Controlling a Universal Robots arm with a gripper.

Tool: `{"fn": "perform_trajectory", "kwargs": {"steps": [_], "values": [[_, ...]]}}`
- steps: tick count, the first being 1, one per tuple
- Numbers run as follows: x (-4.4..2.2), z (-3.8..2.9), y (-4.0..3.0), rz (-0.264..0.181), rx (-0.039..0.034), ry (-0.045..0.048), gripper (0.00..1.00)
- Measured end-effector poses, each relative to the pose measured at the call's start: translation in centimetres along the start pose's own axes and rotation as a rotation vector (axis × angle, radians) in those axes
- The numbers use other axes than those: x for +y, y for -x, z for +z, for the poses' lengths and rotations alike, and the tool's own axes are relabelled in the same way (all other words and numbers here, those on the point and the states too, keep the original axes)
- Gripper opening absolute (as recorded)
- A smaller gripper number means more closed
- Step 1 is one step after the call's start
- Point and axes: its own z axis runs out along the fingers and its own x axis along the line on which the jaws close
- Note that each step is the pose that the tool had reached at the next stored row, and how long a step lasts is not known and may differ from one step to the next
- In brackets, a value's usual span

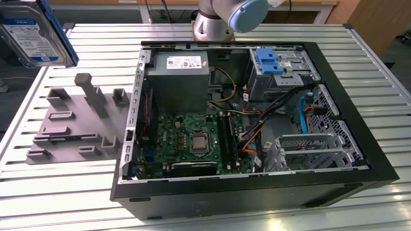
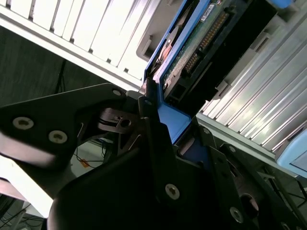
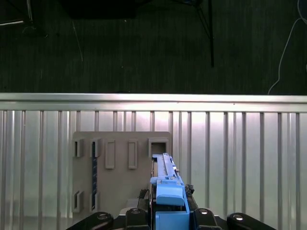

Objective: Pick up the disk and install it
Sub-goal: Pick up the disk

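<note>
Blue-bracketed disk (image 1: 32, 31), clamped tight in the black tool (image 3: 170, 215), aloft over grey slotted plate (image 3: 120, 167)

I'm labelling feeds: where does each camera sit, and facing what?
Exterior view: off the arm, high, looking down into the open computer case; the arm's base shows.
First wrist view: on the arm, facing the grey fixture board past the claw.
Second wrist view: on the arm, close along the claw.
All three share the disk.

robotics lab: slatted metal bench (image 1: 64, 192), opened pc tower (image 1: 257, 193), grey fixture plate (image 1: 70, 130).
</note>
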Motion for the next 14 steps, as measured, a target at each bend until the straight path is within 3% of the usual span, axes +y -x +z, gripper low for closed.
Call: {"fn": "perform_trajectory", "kwargs": {"steps": [14], "values": [[0.01,-1.13,0.03,0.0,0.0,0.0,0.36]]}}
